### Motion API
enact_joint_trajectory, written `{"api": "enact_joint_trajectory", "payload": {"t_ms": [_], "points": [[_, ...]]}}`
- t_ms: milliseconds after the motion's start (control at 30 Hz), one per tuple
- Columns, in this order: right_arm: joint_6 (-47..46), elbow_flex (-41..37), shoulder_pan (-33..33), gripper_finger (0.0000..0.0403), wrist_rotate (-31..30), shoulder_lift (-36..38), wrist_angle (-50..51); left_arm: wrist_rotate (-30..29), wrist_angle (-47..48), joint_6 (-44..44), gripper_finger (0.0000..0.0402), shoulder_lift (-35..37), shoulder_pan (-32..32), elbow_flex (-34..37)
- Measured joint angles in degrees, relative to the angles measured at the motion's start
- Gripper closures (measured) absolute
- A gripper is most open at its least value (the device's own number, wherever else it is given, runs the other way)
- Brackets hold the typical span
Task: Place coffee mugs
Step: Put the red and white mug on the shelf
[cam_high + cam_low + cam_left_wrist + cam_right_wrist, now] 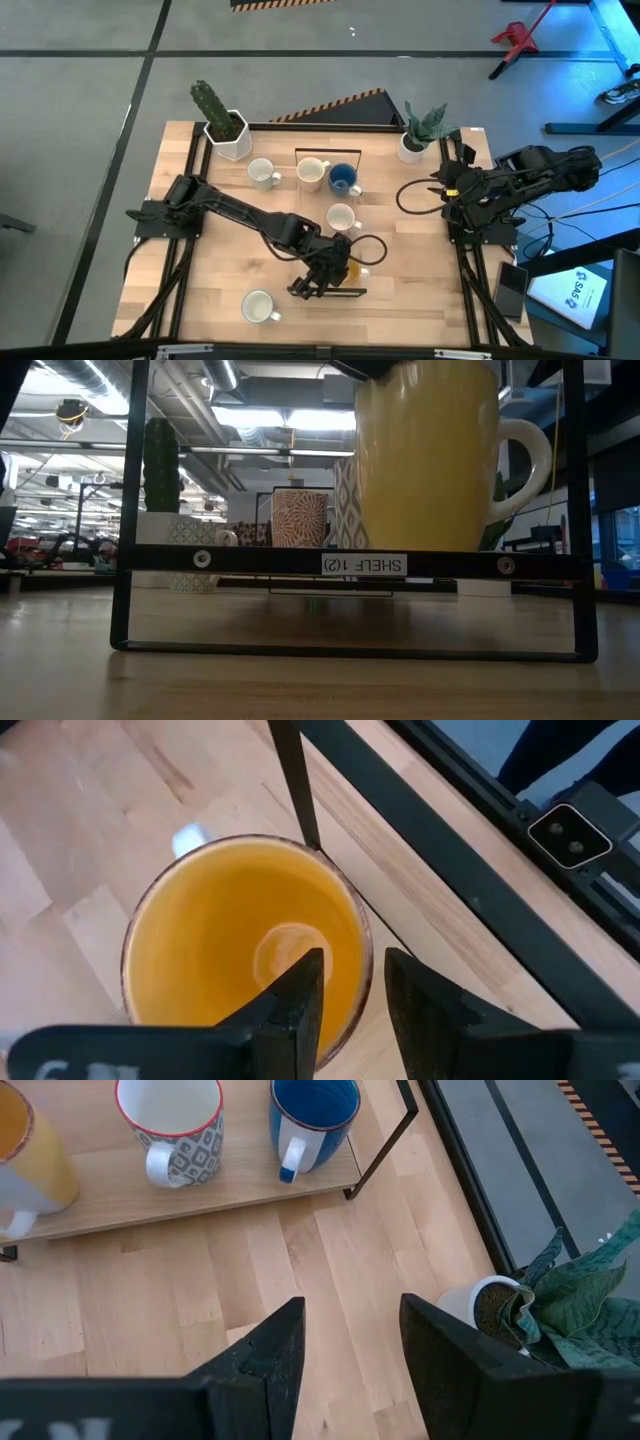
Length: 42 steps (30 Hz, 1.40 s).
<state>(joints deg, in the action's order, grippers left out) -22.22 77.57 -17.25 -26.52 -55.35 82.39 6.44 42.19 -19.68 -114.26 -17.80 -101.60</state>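
**Orange mug on the near shelf**

Your left gripper [345,1010] straddles the glossy round rim of the orange mug [245,955], fingers slightly apart, on the black wire shelf [350,565] near the table's front edge. Your right gripper [345,1365] waits open at the right edge.

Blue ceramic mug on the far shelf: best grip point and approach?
Grip the rim wall of the blue ceramic mug from straight above, one finger inside. It stands upright, mouth open, its white handle pointing off one side; the patterned white mug stands close beside it, so side access looks tight.
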Motion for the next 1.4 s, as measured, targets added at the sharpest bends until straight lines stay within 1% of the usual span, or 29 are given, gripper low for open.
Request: {"api": "enact_joint_trajectory", "payload": {"t_ms": [300, 367, 467, 567, 700, 867, 967, 1067, 1100, 1133, 1233, 1267, 1300, 1333, 1400], "points": [[-0.3, 0.0, 0.0, 0.0253, 0.0, 0.0, 0.0, -1.1, 0.8, 0.0, 0.0299, 1.0, -0.3, -1.2], [-0.4, 0.0, 0.0, 0.0253, 0.0, 0.0, 0.0, -2.6, 1.3, 0.0, 0.0299, 1.0, -0.6, -2.5], [-0.5, 0.0, 0.0, 0.0253, 0.0, 0.0, 0.0, -5.3, 5.5, -0.2, 0.0299, 1.0, -0.8, -5.5], [-0.5, 0.0, 0.0, 0.0253, 0.1, 0.0, 0.0, -6.4, 12.3, 1.2, 0.0299, 1.0, -0.8, -9.3], [-0.5, 0.0, 0.0, 0.0253, 0.1, 0.0, 0.0, -6.8, 25.1, 5.3, 0.0299, 1.0, -1.0, -16.5], [-0.5, 0.0, 0.0, 0.0253, 0.1, 0.0, 0.0, -11.4, 39.8, 16.1, 0.0302, 1.1, -3.1, -27.2], [-0.5, 0.0, 0.0, 0.0253, 0.2, 0.0, 0.0, -13.4, 48.1, 25.3, 0.0303, 1.7, -6.0, -32.1], [-0.5, 0.0, 0.0, 0.0253, 0.2, 0.0, 0.0, -13.9, 46.5, 34.5, 0.0304, 4.2, -10.6, -31.7], [-0.5, 0.0, 0.0, 0.0253, 0.1, 0.0, 0.0, -16.0, 45.8, 37.2, 0.0304, 5.1, -12.7, -31.1], [-0.4, 0.0, 0.0, 0.0253, 0.1, 0.0, 0.0, -18.8, 45.9, 39.9, 0.0304, 5.7, -14.6, -30.6], [0.0, 0.0, 0.0, 0.0253, 0.0, 0.0, 0.0, -30.3, 48.0, 47.0, 0.0304, 6.2, -20.9, -27.2], [0.1, 0.0, 0.0, 0.0253, 0.0, 0.0, 0.0, -33.1, 47.4, 48.2, 0.0304, 6.3, -22.5, -25.4], [0.1, 0.0, 0.0, 0.0253, 0.0, 0.0, 0.0, -34.7, 47.2, 49.8, 0.0304, 6.4, -23.8, -23.7], [0.2, 0.0, 0.0, 0.0253, 0.0, 0.0, 0.0, -34.9, 47.3, 52.2, 0.0304, 6.6, -24.7, -21.9], [0.2, 0.0, 0.0, 0.0253, 0.0, 0.0, 0.0, -32.2, 47.0, 57.7, 0.0304, 6.8, -25.5, -17.7]]}}
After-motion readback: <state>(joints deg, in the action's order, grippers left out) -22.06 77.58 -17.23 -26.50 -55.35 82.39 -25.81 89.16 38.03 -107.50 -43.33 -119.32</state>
